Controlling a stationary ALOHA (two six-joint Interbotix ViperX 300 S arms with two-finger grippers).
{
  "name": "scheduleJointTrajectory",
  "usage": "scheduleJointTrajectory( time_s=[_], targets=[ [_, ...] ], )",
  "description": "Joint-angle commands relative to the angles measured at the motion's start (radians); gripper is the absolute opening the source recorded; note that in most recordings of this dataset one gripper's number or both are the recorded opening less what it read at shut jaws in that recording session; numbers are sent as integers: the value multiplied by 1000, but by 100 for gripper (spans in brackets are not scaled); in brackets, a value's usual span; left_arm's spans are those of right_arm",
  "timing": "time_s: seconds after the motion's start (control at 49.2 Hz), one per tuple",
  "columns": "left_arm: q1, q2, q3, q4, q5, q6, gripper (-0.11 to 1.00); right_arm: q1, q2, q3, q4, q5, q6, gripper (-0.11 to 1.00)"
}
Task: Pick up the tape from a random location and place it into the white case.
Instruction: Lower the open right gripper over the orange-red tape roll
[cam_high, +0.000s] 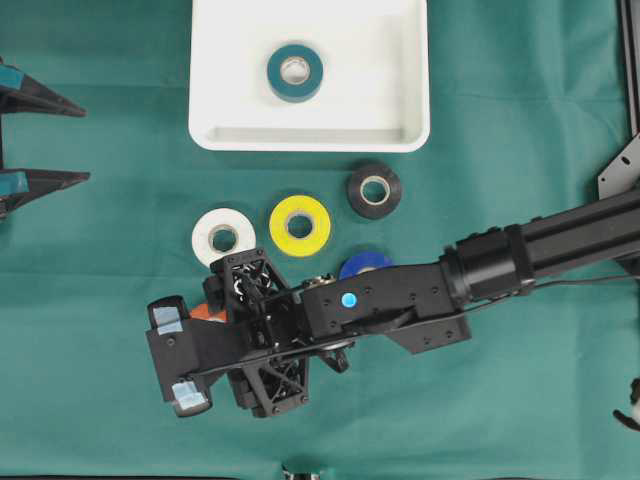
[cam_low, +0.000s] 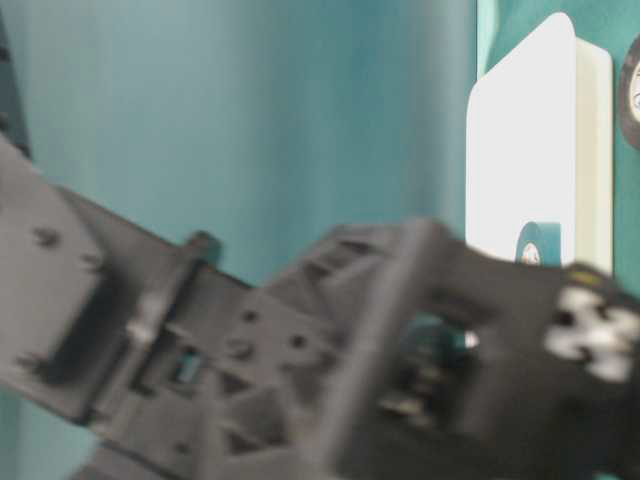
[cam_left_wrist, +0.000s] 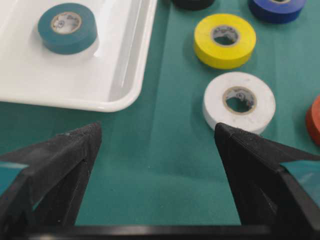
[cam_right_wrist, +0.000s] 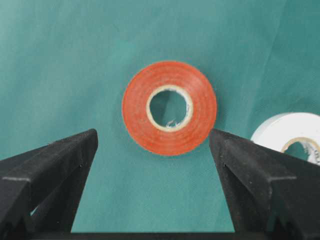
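Green cloth covers the worktop (cam_high: 90, 400). At nine o'clock the left gripper (cam_high: 30, 140) waits with jaws released, empty. The orange tape (cam_right_wrist: 169, 108) lies flat at seven o'clock, framed between the right gripper's (cam_high: 180, 355) spread, empty jaws. At twelve o'clock the white case (cam_high: 400, 60) holds a teal tape (cam_high: 295, 72).

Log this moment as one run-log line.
right gripper: open, over red tape, not gripping | left gripper: open, idle | teal tape: in white case | loose: white tape, yellow tape
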Motion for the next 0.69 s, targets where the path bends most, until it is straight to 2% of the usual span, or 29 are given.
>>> scheduleJointTrajectory(
  time_s=[0.0, 0.671],
  targets=[
    [3, 11, -11, -2, -5, 0, 99, 2, -11, -29, 0, -12, 3, 89],
    [3, 11, -8, -2, -5, 0, 99, 25, 118, -29, 0, -106, 18, 89]
  ],
)
